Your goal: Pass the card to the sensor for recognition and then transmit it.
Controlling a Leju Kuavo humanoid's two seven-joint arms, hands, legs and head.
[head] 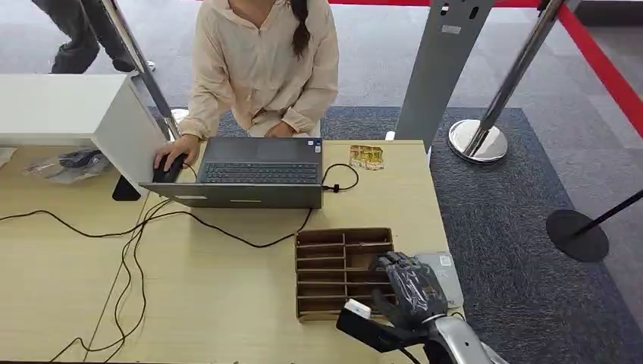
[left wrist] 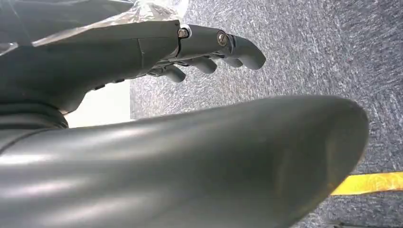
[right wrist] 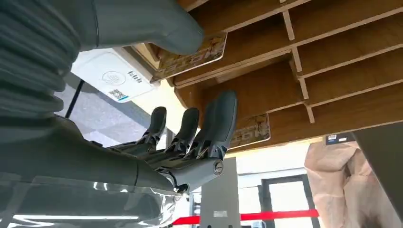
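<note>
Reaching over the near right corner of the table [head: 227, 303], the right hand [head: 409, 287] hangs above the wooden slotted rack [head: 334, 269], fingers [right wrist: 216, 123] spread apart and holding nothing. In the right wrist view a patterned card [right wrist: 190, 56] lies at the edge of one rack slot, close under the thumb [right wrist: 157, 23], and a second card [right wrist: 251, 131] pokes from another slot just past the fingertips. Just beside the rack sits the grey card reader [head: 446, 274], partly hidden by the hand. The left hand [left wrist: 199, 50] hangs over grey carpet, fingers nearly straight and empty. Farther back, cables [head: 136, 227] trail to an open laptop [head: 254, 173], with a small yellow packet [head: 367, 157] near it. Behind the laptop a person [head: 261, 68] sits, one hand on a mouse [head: 168, 170].
</note>
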